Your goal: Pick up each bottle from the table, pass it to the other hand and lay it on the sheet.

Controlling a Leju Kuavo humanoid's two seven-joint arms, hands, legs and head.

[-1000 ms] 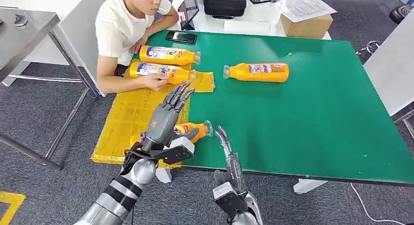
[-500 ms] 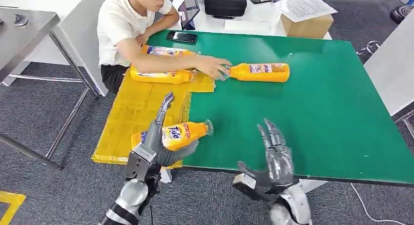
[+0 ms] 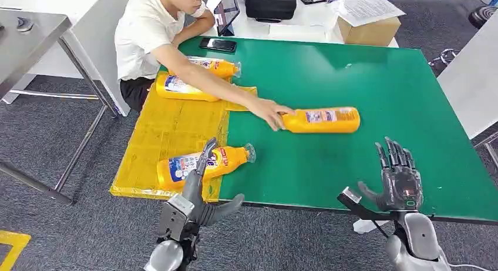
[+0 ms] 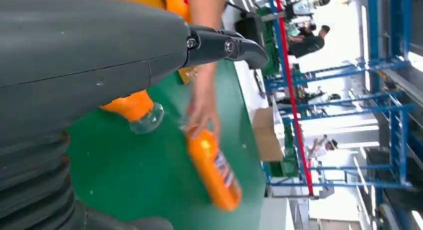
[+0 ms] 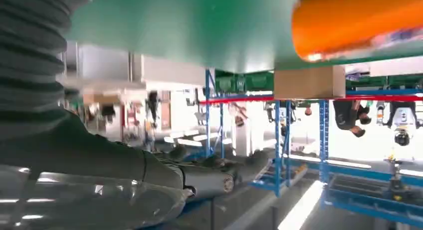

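Three orange bottles lie on the yellow sheet (image 3: pixel 158 130): the nearest bottle (image 3: pixel 202 163) rests just beyond the left hand (image 3: pixel 199 191), and two more (image 3: pixel 182 87) lie farther off, partly hidden by a seated person's arm. A fourth bottle (image 3: pixel 322 120) lies on the green table (image 3: pixel 352 65), ahead of the right hand (image 3: pixel 398 177) and off toward the left one, with the person's hand (image 3: pixel 269 112) touching its cap end. So most of the task looks done; this last bottle is yet to be picked up, passed across and laid down. Both robot hands hold nothing, fingers spread: the left hangs at the table's near edge, fingers pointing at the nearest bottle, and the right hovers at the near edge, well apart from the fourth bottle. Whether the person is placing or merely steadying that bottle cannot be told. The wrist views are blurred and largely blocked by each hand's grey cover.
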